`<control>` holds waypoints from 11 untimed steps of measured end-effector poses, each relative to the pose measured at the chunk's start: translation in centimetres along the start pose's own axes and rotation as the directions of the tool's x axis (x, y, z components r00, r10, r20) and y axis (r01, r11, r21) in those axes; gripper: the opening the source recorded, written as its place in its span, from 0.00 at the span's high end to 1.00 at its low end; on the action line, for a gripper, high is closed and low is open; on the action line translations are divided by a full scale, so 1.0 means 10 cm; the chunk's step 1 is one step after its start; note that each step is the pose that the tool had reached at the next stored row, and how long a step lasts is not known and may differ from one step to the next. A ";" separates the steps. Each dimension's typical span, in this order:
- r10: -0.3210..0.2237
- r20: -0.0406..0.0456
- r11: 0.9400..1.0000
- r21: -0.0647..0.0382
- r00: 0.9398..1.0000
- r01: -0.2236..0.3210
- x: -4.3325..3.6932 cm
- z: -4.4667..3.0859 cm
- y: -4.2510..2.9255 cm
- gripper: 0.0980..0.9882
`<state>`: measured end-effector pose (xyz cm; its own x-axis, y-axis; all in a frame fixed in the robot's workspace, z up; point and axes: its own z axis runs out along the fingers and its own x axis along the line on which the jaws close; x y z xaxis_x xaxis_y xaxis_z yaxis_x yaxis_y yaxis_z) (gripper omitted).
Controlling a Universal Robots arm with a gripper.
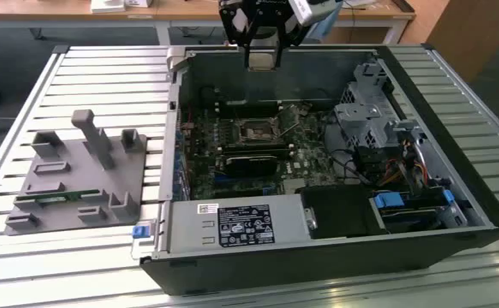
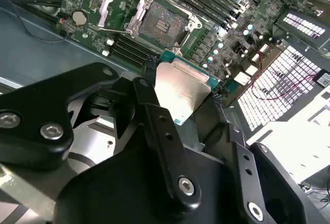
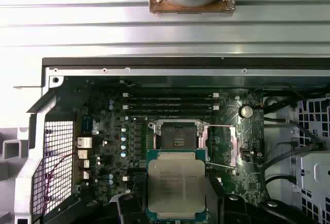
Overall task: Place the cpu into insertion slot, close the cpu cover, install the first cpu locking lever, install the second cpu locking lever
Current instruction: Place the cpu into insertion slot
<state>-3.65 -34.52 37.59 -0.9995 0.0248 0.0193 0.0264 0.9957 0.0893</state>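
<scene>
Matte black gripper fingers pinch the cpu by its edges, parted just enough to span the flat square, which is dull silver on top and green-rimmed. A grey moulded fixture sits at the exterior view's left. Next comes the open computer case, where the thin silver cpu cover stands flipped up beside the dark-centred insertion slot, apart from the cpu.

jaws hang straight down, raised high, pinched on two opposite edges of cpu
</scene>
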 end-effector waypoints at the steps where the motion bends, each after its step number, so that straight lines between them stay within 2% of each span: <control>1: 0.000 0.000 1.000 0.000 1.000 0.000 0.000 0.000 0.000 0.51; 7: 0.004 0.000 1.000 0.001 1.000 -0.004 0.000 0.000 0.000 0.51; 11: 0.068 0.006 0.998 0.000 0.998 -0.068 0.000 0.003 0.000 0.51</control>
<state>-3.64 -34.51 37.56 -0.9955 0.0931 0.0193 0.0945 0.9916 0.0881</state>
